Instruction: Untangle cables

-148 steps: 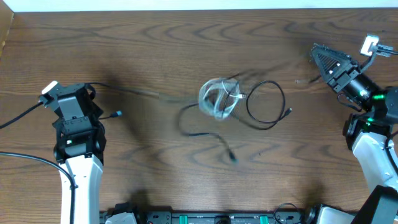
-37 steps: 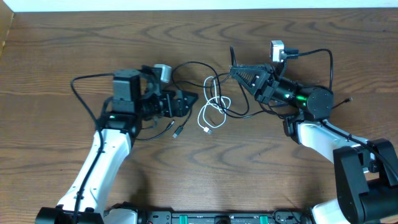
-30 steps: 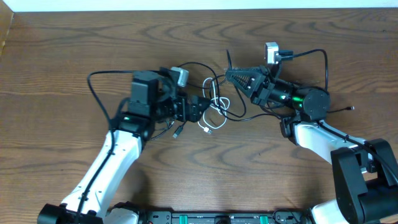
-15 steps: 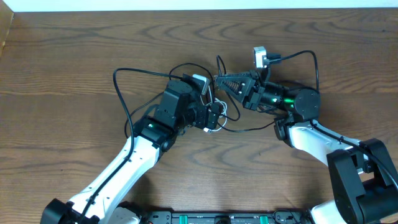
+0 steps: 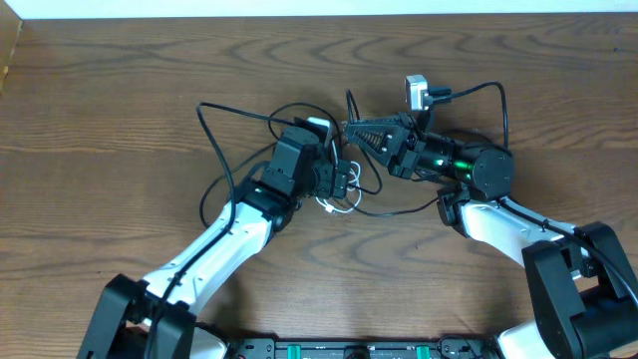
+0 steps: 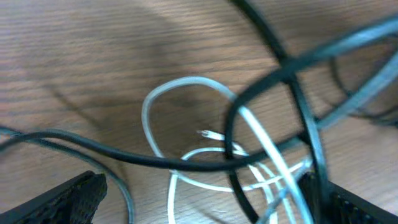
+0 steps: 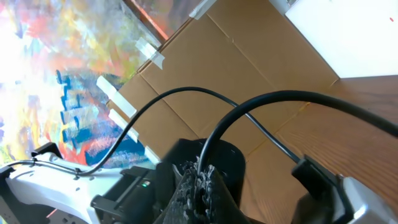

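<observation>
Nearest, the left claw (image 6: 211,186) is seen spread wide, one finger to each side of the white cable (image 6: 186,81), with nothing pinched. The white cable lies looped on the bench (image 5: 120,90) between the two claws, and the black cables (image 6: 186,165) are crossed over and through its loops. Were the claw shut here, two or three strands would likely be caught at once, since a black strand runs straight across the white loops. Any pull would then be expected to draw the knot tighter rather than free it. Just beyond the white cable, the right claw (image 5: 351,125) is held close by the tangle. A black strand rises beside its toothed finger (image 7: 194,180), but whether it is clamped cannot be told. With both claws so near the white cable, a collision could be caused by a small sideways move. Farther off, left of the white cable, the thicker wire of the left arm (image 5: 206,130) is looped wide and could be snagged.
</observation>
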Motion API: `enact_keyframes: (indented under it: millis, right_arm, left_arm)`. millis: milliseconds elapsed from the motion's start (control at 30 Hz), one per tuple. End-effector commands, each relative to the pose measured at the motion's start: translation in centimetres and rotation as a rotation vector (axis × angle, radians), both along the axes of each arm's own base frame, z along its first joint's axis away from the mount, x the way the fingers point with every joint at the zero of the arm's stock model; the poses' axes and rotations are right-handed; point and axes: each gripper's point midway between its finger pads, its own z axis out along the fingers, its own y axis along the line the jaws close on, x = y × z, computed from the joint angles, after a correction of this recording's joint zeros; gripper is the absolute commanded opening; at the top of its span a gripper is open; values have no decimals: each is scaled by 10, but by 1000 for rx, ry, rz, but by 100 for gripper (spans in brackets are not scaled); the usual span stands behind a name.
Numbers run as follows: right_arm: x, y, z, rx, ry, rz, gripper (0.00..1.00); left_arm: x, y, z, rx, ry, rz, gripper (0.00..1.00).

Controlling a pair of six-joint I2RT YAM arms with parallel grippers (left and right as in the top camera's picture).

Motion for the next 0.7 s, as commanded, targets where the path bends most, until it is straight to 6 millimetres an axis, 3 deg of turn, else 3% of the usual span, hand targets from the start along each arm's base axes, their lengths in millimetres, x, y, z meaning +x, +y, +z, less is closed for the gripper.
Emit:
enact_keyframes:
  millis: [0, 167, 400, 667]
  right_arm:
    - [-2, -4, 16, 37, -43, -18, 1]
    - [6, -15, 15, 29, -45, -44, 1]
    - [26, -44, 14, 24, -38, -124, 1]
    - [44, -80, 11, 8, -26, -203, 1]
  left_arm:
    - [15, 34, 0, 140, -57, 160, 100]
    - [21, 97, 1, 353, -91, 369, 100]
    - [14, 169, -11, 440, 18, 531, 100]
    - [4, 218, -18, 456, 93, 654, 100]
